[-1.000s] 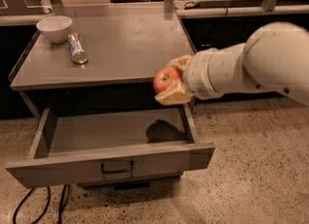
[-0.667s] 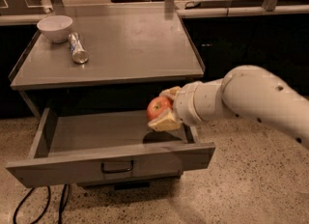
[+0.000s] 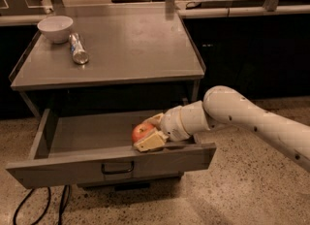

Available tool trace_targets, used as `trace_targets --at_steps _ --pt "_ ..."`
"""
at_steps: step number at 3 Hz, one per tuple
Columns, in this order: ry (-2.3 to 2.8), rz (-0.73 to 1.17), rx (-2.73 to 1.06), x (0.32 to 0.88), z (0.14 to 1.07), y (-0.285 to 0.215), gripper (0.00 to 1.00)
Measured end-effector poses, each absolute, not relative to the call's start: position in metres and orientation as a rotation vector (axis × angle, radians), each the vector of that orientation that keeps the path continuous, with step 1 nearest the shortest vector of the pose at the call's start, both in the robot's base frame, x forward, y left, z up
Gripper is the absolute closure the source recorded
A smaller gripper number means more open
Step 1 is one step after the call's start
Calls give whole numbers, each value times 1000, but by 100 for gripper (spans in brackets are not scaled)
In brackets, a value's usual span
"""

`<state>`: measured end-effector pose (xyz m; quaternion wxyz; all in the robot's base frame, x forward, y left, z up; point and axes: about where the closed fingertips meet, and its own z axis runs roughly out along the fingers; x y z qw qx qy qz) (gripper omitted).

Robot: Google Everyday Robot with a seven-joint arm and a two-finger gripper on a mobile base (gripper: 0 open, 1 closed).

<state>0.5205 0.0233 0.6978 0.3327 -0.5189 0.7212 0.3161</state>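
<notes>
My gripper (image 3: 147, 131) reaches from the right into the open drawer (image 3: 72, 134) of the grey cabinet. Its pale fingers (image 3: 151, 142) are shut on a red apple (image 3: 142, 131), which sits low inside the drawer near its front right, close to the drawer floor. The white arm (image 3: 232, 112) rises from the right edge of the view, then bends down over the drawer's right side.
On the cabinet top (image 3: 131, 44) a white bowl (image 3: 55, 27) stands at the back left with a can (image 3: 77, 48) lying on its side beside it. The drawer front (image 3: 116, 167) carries a handle. Cables (image 3: 43, 207) lie on the speckled floor at the lower left.
The gripper has carried the apple down and to the left, from beside the cabinet top's front right corner into the open drawer.
</notes>
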Motion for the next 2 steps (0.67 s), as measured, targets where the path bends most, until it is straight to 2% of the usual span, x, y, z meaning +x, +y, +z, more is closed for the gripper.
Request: trace_targets --at_steps 2 --pt "1889 1027 -1326 528 665 43 100"
